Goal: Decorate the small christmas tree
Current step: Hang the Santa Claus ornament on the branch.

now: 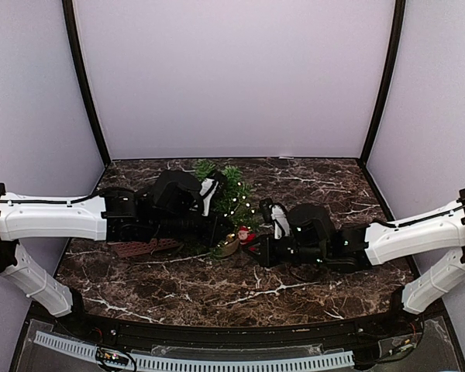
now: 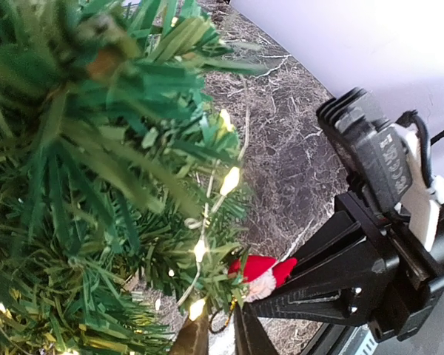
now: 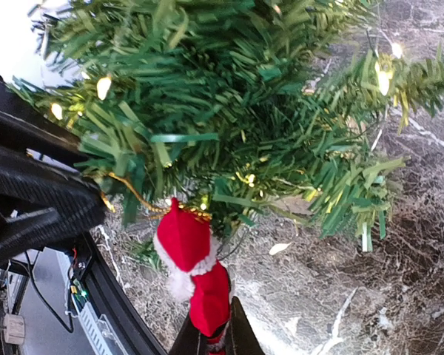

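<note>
Your right gripper (image 3: 211, 342) is clamped on the foot of the red-and-white felt Santa ornament (image 3: 192, 251), whose thin gold hanging loop (image 3: 129, 188) reaches into the lower needles. Seat that loop over a branch before releasing, I'd judge. The small green artificial christmas tree (image 1: 226, 190) stands just 12 o'clock of centre. The left gripper (image 1: 217, 226) is slightly apart. Bare dark marble table (image 1: 178, 287) at 6 o'clock gives retreat room.

The small christmas tree (image 1: 226, 190) sits between left arm (image 1: 54, 217) and right arm (image 1: 411, 236), Santa ornament (image 1: 245, 233) at its near side.
</note>
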Controlling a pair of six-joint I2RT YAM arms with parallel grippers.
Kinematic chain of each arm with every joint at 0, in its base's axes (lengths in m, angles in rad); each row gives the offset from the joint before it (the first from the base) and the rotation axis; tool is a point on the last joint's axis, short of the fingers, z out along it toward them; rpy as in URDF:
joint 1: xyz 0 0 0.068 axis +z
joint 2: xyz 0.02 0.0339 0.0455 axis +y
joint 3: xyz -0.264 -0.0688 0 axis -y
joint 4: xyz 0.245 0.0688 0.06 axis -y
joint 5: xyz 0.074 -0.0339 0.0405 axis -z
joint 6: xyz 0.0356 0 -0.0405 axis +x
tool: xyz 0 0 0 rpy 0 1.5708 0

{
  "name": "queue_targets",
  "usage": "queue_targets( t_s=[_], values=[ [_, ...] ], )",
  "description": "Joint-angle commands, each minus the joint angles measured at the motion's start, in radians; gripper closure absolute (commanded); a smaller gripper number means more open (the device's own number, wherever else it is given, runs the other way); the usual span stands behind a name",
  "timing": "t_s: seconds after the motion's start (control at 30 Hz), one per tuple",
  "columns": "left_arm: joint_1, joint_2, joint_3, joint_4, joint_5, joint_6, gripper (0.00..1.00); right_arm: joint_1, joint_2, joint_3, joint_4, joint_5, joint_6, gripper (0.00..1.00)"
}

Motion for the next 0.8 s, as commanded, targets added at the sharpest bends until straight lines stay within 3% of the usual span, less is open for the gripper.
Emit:
queue_targets(
  t_s=[0.0,0.43,0.77],
  values=[
    [0.005,-0.044,-0.005,0.005,-0.016,-0.001,0.84,-0.006,0.014,0.043,0.038,-0.001,-0.007,0.94],
    [0.005,-0.035,-0.015,-0.006,-0.046,-0.016,0.89,-0.007,0.088,0.087,0.044,-0.025,-0.005,0.94],
    [0.005,-0.082,-0.041,-0.016,-0.065,-0.03,0.8,-0.018,0.119,0.096,0.047,-0.021,0.029,0.95]
  ],
)
